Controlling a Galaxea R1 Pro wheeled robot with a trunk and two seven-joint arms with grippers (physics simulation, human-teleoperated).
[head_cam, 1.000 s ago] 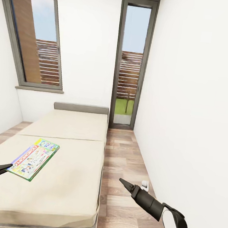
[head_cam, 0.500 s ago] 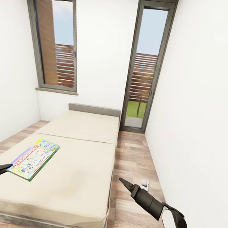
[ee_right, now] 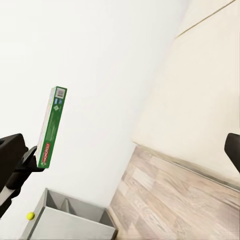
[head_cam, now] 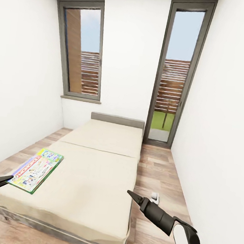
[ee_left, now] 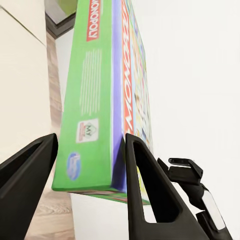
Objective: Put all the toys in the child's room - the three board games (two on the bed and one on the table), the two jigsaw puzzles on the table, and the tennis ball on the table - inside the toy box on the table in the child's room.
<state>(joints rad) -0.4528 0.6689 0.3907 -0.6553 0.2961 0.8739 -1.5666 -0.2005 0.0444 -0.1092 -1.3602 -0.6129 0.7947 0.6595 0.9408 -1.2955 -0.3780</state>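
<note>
1. The left gripper [head_cam: 6,179] holds a board game [head_cam: 36,170] — in the left wrist view its two fingers [ee_left: 142,172] straddle the box's [ee_left: 102,100] long edge close to a corner, one on each broad face, clamped on it.
2. The box reaches away from the fingers along its long axis, toward the far side of the room. In the head view it appears over the near left part of the bed [head_cam: 93,172]. I judge it lifted, not lying there, since the right wrist view shows it [ee_right: 51,127] held edge-on in open air.
3. It is a flat, rigid rectangular box with a green side panel, a red "Monopoly" title and a busy, colourful lid.
4. The right gripper [head_cam: 130,194] hangs over the near right edge of the bed, holding nothing. Whether its fingers are apart I cannot tell.
5. The right wrist view shows a grey open-topped bin [ee_right: 70,220] with a small yellow-green ball [ee_right: 30,215] beside it — probably the toy box, so the carry goes that way.
</note>
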